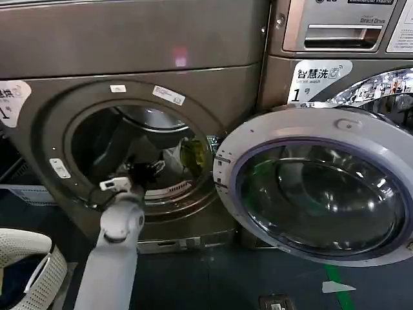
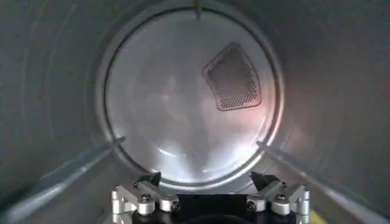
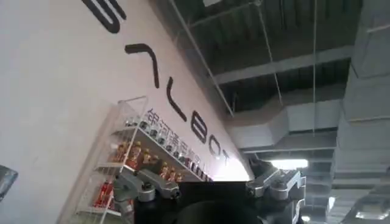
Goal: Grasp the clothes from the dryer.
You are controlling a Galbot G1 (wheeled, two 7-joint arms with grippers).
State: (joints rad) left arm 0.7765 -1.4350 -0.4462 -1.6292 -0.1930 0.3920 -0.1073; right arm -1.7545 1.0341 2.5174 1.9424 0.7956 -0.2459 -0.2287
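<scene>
The left gripper (image 2: 209, 190), fingers spread apart and empty, sits inside the dryer (image 1: 139, 152) drum at centre-left of the head view, arm reaching up from below. Clothes visible in the drum. Door (image 1: 319, 187) hangs open, right.

White basket (image 1: 29, 268) bottom left; bottle shelf (image 3: 131, 173).

A laundrette-style showroom: 2 grey steel front-loading machines (image 1: 161, 58) stand side by side, numbered "1" on white stickers (image 1: 321, 76), under exposed ceiling ducts (image 3: 286, 122) with a stocked wire display shelf (image 3: 131, 164).
</scene>
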